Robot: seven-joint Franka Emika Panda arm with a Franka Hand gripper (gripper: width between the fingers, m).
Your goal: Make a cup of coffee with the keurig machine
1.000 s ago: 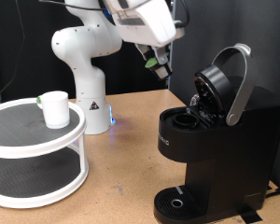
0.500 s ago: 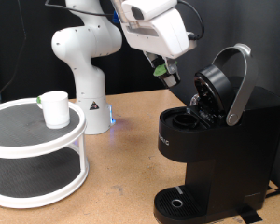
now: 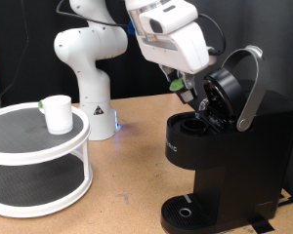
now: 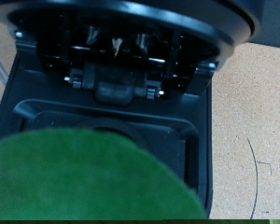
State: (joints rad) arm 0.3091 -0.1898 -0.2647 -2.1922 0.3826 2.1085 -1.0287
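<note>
The keurig machine (image 3: pixel 234 146) stands at the exterior view's right with its lid (image 3: pixel 225 93) raised and its pod chamber (image 3: pixel 195 124) open. My gripper (image 3: pixel 184 91) hangs just above and to the left of the chamber, shut on a small green-topped pod (image 3: pixel 174 84). In the wrist view the pod's green top (image 4: pixel 84 182) fills the lower part, with the open chamber (image 4: pixel 112 126) and the lid's underside (image 4: pixel 121 37) behind it. The white cup (image 3: pixel 58 113) stands on the top tier of a round white stand (image 3: pixel 29 156) at the left.
The robot's white base (image 3: pixel 93 78) stands behind the stand on the wooden table (image 3: pixel 137 175). The machine's round drip base (image 3: pixel 186 212) holds nothing. The arched grey lid handle (image 3: pixel 252 88) rises right beside the gripper.
The gripper has moved right and down with the pod, from left of the machine to just above the open chamber. Cup and machine have not moved.
</note>
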